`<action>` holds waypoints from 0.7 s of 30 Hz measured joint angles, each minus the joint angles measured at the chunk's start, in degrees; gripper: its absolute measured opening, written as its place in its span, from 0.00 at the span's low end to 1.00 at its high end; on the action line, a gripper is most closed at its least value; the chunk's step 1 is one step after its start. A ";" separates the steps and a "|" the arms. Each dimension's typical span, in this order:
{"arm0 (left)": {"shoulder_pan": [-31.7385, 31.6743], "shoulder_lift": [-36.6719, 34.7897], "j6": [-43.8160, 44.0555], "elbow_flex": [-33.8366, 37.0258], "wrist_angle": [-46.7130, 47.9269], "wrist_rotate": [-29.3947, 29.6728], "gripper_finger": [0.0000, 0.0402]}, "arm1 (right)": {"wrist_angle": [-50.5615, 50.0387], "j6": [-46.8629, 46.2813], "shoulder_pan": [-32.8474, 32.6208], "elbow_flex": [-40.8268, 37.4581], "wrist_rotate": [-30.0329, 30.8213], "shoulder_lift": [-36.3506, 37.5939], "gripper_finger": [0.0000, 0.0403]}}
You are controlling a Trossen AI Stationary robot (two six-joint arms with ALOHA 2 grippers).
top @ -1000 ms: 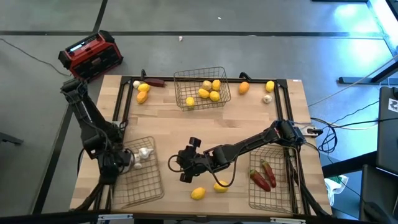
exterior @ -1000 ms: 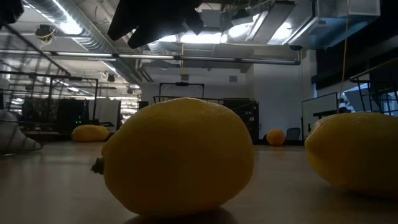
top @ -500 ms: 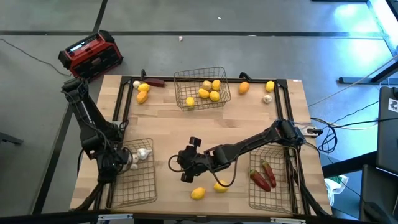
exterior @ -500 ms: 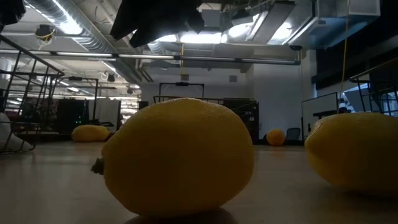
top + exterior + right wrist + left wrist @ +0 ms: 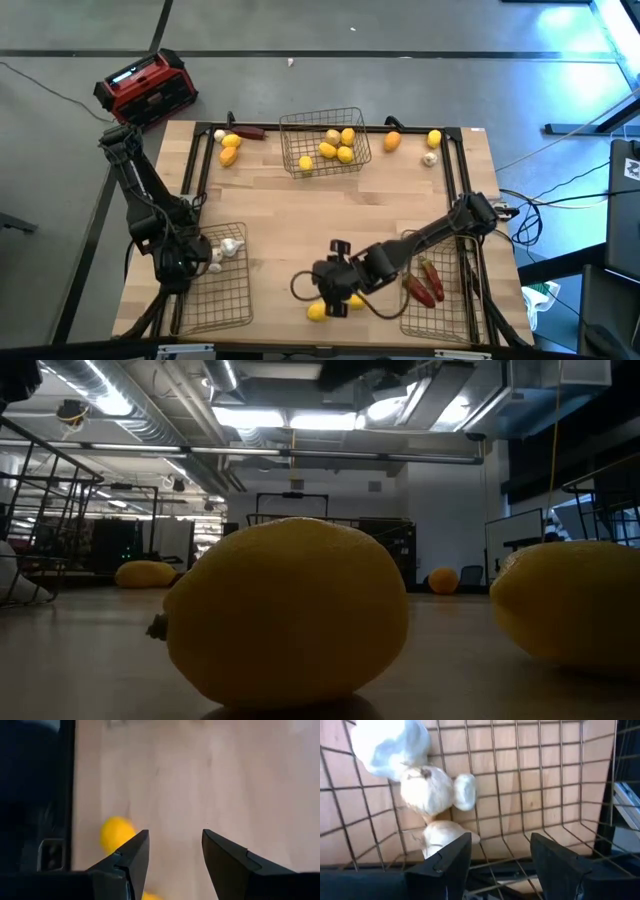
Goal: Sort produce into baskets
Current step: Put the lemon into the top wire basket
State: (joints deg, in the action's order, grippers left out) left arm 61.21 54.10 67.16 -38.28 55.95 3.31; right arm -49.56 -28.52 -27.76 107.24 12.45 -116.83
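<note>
My right gripper [image 5: 332, 288] [image 5: 175, 854] hangs open over the near middle of the table, just above two yellow lemons [image 5: 318, 312] [image 5: 116, 834] that lie on the wood; they also fill the low view [image 5: 285, 610]. My left gripper [image 5: 200, 262] [image 5: 500, 862] stands open above the near-left wire basket [image 5: 215, 295], where white garlic bulbs [image 5: 427, 790] rest on the mesh floor beside its fingers. The near-right basket [image 5: 450, 310] holds dark red chili pieces [image 5: 420, 285]. The far basket [image 5: 323, 118] holds several lemons [image 5: 335, 148].
Loose along the far edge lie two lemons [image 5: 229, 148], a chili [image 5: 250, 131], a garlic bulb [image 5: 219, 134], an orange fruit [image 5: 392, 141], a lemon [image 5: 433, 138] and a garlic bulb [image 5: 430, 158]. A red-and-black box [image 5: 145, 88] sits off the far-left corner. Bare wood spans the table's middle.
My right gripper has swung toward the table's near-right, from beside the two lemons to over them, rising a little and tipping as it went. It stays open. The lemons have not moved.
</note>
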 joint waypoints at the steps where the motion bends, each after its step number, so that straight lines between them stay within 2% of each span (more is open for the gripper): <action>1: 0.00 0.01 0.12 0.00 0.01 0.65 0.49 | -0.53 -1.29 -0.54 0.00 -0.33 -0.30 0.45; 9: -0.26 0.03 1.92 0.00 0.06 2.25 0.49 | -3.97 -9.03 -3.01 -0.07 1.78 -1.41 0.46; 15: -0.28 0.03 3.46 0.00 0.03 2.29 0.49 | -6.09 -12.71 -3.00 0.00 -3.76 -4.07 0.58; 21: -0.28 0.03 3.06 0.00 0.14 2.34 0.49 | -8.84 -13.49 -3.19 -0.03 -12.77 -7.28 0.69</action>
State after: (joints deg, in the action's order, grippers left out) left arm 60.93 54.13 70.22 -38.28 56.09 5.65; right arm -58.40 -42.01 -30.95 107.21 -0.32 -124.11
